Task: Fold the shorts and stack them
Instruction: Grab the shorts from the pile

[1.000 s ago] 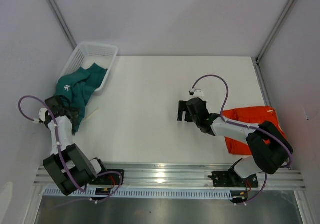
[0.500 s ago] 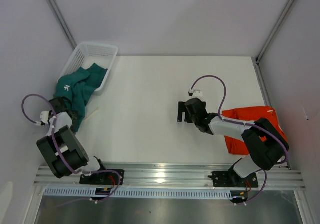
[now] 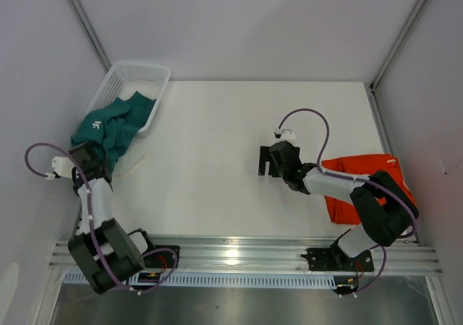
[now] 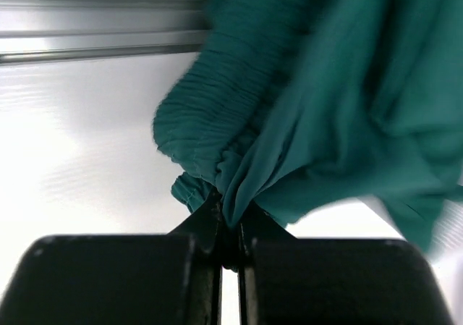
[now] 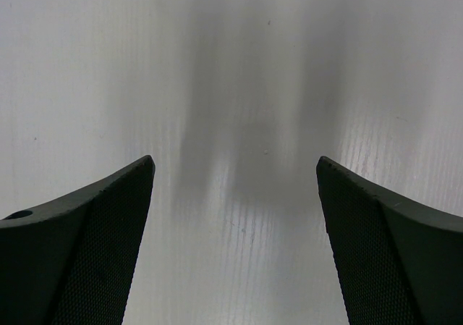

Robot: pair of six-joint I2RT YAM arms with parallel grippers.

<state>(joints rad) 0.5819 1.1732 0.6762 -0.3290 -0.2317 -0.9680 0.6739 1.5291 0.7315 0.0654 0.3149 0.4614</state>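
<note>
On the left side of the top view, my left gripper (image 3: 88, 157): it is closed tight on the green shorts. In my left wrist view the left gripper (image 4: 230, 216) has its two black jaws pressed together with a fold of cloth caught between them.
Green shorts (image 3: 110, 124): they are at the upper left of the top view. One end sits inside the basket. The rest spills over the basket's lower rim and onto the table, down toward my left gripper. I can see a small white mark on the cloth.
Green shorts up close (image 4: 325, 100): they fill the upper right of my left wrist view. The bit beside the pinch is the crinkly stretchy band.
Basket (image 3: 137, 68): white plastic mesh, in the upper left corner of the table, tipped at a slant.
Right gripper (image 3: 265, 160): it is near the middle of the top view, over bare table. Its jaws stand wide apart and hold nothing.
Right gripper up close (image 5: 234, 162): I see only white table between the two dark fingers.
Orange shorts (image 3: 367, 167): they lie flat on the table at the right side of the top view. My right arm crosses over them and hides part of them.
Table (image 3: 210, 122): white and flat.
</note>
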